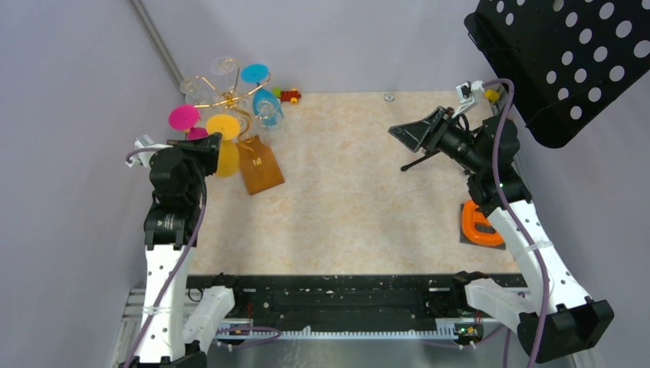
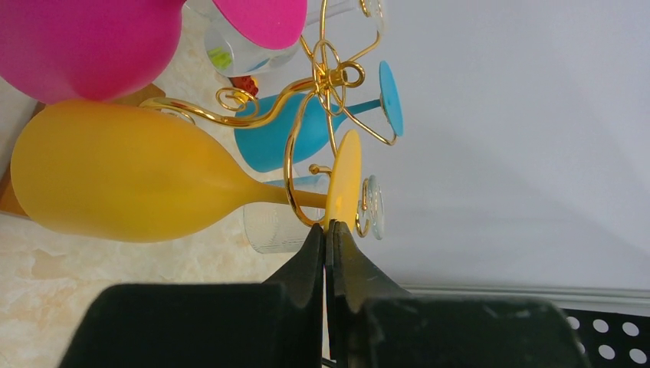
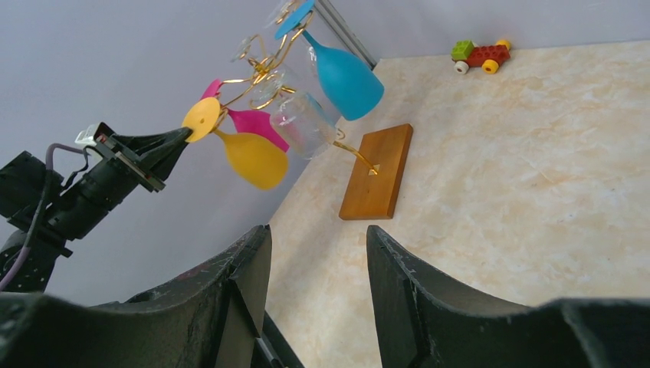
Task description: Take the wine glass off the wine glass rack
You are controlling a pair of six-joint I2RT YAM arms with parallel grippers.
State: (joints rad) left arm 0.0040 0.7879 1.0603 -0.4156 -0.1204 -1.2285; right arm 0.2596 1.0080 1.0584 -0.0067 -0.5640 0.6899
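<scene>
One yellow wine glass (image 2: 123, 172) hangs on the rack (image 1: 228, 99), upper left of overhead frame; left end effector (image 2: 326, 234) closed at its foot rim, grip unclear, right end effector (image 3: 318, 234) open, empty; best slide foot out along wire, level.

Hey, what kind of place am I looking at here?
Probably a robot lab test cell: two arms bolted at a table's edge, plain walls close around it, and odd props like a glass rack and a toy car.
</scene>
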